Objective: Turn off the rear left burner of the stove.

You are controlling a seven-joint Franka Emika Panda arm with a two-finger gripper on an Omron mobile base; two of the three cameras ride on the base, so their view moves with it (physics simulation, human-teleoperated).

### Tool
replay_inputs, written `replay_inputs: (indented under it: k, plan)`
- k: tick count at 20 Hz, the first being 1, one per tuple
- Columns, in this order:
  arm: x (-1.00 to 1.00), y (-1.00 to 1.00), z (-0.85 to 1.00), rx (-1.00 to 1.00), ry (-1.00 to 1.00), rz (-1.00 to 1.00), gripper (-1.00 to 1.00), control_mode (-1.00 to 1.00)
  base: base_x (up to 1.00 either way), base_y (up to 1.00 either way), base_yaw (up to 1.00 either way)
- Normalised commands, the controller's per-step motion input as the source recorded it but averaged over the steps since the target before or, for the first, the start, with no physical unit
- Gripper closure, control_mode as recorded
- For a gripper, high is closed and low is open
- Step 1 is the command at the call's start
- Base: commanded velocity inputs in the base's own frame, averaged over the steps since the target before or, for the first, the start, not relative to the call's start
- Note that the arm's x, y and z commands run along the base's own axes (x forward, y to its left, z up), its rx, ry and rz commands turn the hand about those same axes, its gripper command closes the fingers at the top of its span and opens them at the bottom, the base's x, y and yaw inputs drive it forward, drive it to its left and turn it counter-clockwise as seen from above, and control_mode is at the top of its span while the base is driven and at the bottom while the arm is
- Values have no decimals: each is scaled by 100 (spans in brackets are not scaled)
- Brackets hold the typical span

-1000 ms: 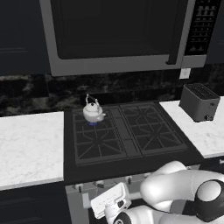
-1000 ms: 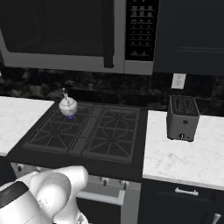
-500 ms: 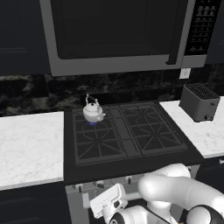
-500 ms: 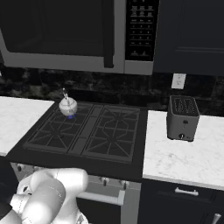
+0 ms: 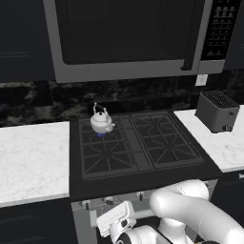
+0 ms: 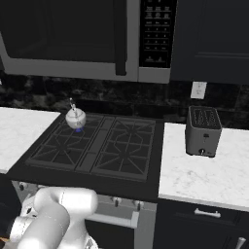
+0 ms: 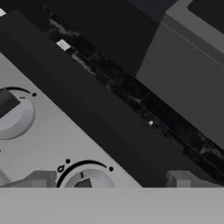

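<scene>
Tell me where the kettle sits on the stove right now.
The white kettle stands on the rear left burner of the stove, over a small blue flame, below the microwave; in the right base view it is at the cooktop's far left corner.

No readable words, brands or numbers anywhere. Rows of pale marks on the microwave's control panel [image 6: 155, 33], too small and blurred to make out. Small dark dots and a tiny symbol around the knob [image 7: 87, 180] on the stove's silver front [image 7: 52, 140], not legible as any setting.
</scene>
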Motion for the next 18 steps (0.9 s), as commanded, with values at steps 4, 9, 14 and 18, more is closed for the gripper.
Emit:
replay_inputs:
  k: [4,9,14,18]
  plan:
    - [10,0,-29,-2,0,0,-100,-100,0,0,0]
    - [25,0,-10,0,5,0,-100,-100,0,0,0]
    - [22,4,-19,-2,7,0,-100,-100,0,0,0]
    - [8,11,-38,-4,6,0,-100,-100,0,0,0]
